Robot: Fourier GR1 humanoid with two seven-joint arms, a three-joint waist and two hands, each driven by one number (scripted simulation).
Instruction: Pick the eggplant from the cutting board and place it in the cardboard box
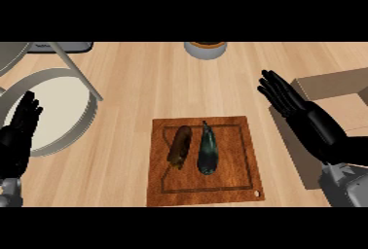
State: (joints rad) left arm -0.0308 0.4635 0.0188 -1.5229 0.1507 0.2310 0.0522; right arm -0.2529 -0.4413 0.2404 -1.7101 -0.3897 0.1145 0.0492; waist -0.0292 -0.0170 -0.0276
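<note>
1. Your eggplant (207,148) lies on the cutting board (161,192) at 6 o'clock, just beside a brown vegetable (179,145).
2. Cardboard box (332,83) at 3 o'clock; its inside is mostly hidden by your right arm.
3. Right hand (296,103) is over the box, fingers straight.
4. Left hand (20,132) rests at 9 o'clock, fingers straight, beside the white plate (61,112).
5. Grey pot (206,50) at 12 o'clock holds something brown.

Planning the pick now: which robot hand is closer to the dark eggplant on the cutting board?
Right. The right robot hand is open, right of the eggplant, at the cardboard box. The left robot hand rests open far left, by the plate.
</note>
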